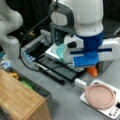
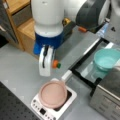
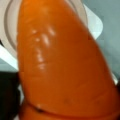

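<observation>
One carrot (image 3: 65, 62) is clenched in the gripper (image 1: 92, 70), lifted off the grey table (image 1: 65, 100) just beside the pink pan (image 2: 53, 94) on the cooker (image 2: 62, 110) near its edge, not yet set down.

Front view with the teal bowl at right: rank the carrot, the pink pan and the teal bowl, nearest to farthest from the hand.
1. Carrot: in the hand itself, sticking out toward a front view's right.
2. Pink pan: just below the hand, on the white cooker.
3. Teal bowl: farthest, off at a front view's right, past the black frame.
</observation>
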Controlling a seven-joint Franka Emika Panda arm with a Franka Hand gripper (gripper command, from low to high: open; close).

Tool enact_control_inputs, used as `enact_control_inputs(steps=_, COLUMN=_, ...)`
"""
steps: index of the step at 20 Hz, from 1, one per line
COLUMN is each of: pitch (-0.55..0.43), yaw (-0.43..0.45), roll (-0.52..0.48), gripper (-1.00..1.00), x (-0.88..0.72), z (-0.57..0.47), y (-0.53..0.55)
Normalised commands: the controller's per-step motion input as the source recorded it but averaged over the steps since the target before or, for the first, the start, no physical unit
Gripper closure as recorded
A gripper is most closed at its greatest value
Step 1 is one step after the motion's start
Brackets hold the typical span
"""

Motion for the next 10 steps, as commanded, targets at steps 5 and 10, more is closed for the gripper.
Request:
enact_control_inputs(steps=5, pitch=0.07, yaw=-0.395, roll=0.043, gripper=1.0, x=-0.32, z=-0.04, y=0.03)
enact_control_inputs(steps=10, pitch=0.0, yaw=-0.321, roll=0.041, gripper=1.0, x=-0.51, z=-0.11, y=0.07)
